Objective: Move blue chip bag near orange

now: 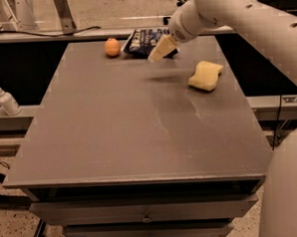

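The blue chip bag (143,40) lies at the far edge of the grey table (114,132), dark navy with white lettering. The orange (112,46) sits just to its left, a small gap between them. My gripper (160,49) hangs over the bag's near right corner, at the end of the white arm (218,12) that comes in from the upper right. It hides part of the bag's right side. It does not touch the bag.
A pale yellow sponge (206,76) lies on the table to the right of the gripper. A small white pump bottle (5,99) stands on a ledge left of the table. A rail runs behind the far edge. Drawers sit below the front edge.
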You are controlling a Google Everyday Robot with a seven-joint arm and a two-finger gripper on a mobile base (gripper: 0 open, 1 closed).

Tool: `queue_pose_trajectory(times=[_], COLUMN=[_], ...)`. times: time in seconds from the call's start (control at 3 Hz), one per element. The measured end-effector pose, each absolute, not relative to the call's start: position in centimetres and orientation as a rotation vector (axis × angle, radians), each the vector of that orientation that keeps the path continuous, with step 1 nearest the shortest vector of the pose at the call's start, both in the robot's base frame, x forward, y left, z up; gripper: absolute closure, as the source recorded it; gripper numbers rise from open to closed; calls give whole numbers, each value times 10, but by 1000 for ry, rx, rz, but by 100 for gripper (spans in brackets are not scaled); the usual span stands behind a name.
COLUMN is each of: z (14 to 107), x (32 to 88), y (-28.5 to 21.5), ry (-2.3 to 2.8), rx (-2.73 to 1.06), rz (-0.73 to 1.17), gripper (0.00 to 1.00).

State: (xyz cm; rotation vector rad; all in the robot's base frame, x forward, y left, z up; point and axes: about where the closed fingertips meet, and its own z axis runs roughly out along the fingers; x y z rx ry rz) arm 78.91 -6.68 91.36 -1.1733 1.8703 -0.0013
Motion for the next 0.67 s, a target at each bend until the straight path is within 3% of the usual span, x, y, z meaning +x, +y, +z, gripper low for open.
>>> queue_pose_trajectory(times=[0.67], z=[934], x=[739], y=[-107], ry=[1753], rx=[-1321], rz=[69], gripper=[0])
